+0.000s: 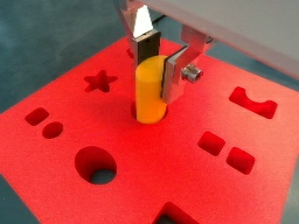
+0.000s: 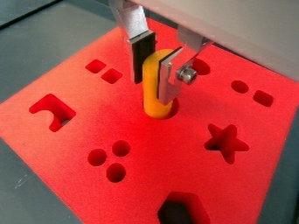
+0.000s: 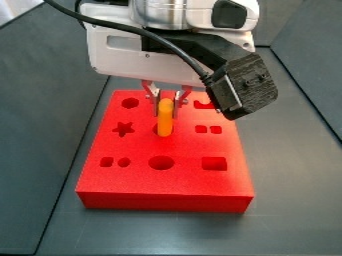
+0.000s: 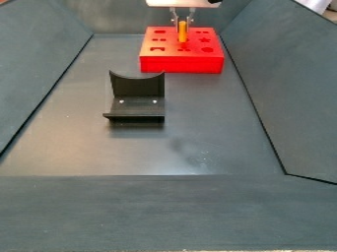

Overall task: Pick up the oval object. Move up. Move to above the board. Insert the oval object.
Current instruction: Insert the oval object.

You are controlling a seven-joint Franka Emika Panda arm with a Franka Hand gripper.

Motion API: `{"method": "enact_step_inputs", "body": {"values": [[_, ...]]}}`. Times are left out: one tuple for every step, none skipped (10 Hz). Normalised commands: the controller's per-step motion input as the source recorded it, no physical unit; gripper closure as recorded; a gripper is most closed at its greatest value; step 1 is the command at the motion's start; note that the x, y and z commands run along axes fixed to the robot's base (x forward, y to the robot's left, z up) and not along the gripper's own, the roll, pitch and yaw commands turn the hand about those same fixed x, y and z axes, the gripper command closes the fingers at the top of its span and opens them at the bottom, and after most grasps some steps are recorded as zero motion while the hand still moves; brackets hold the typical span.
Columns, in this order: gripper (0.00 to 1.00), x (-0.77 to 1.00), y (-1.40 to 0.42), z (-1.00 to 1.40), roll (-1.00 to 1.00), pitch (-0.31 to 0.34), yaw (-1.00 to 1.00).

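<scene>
the oval object [image 1: 149,90], a slim orange-yellow peg, stands upright with its lower end in a hole of the board [image 1: 140,188]. it looks stiff, light and smooth, best taken near the top. the gripper [image 1: 160,63] has its jaws closed on its upper part.

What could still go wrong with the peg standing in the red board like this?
The slim orange-yellow peg stands only partly sunk in its hole in the bright red foam board; opening now might leave it proud or leaning. The gripper clamps its upper end, so any sideways drift while pushing could jam it against the foam or drag the board.
</scene>
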Motion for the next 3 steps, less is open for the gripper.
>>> {"method": "enact_step_inputs", "body": {"values": [[1.0,0.0,0.0,0.0,0.0,-0.043,0.0],[1.0,0.0,0.0,0.0,0.0,-0.043,0.0],[1.0,0.0,0.0,-0.01,0.0,-0.044,0.0]]}}
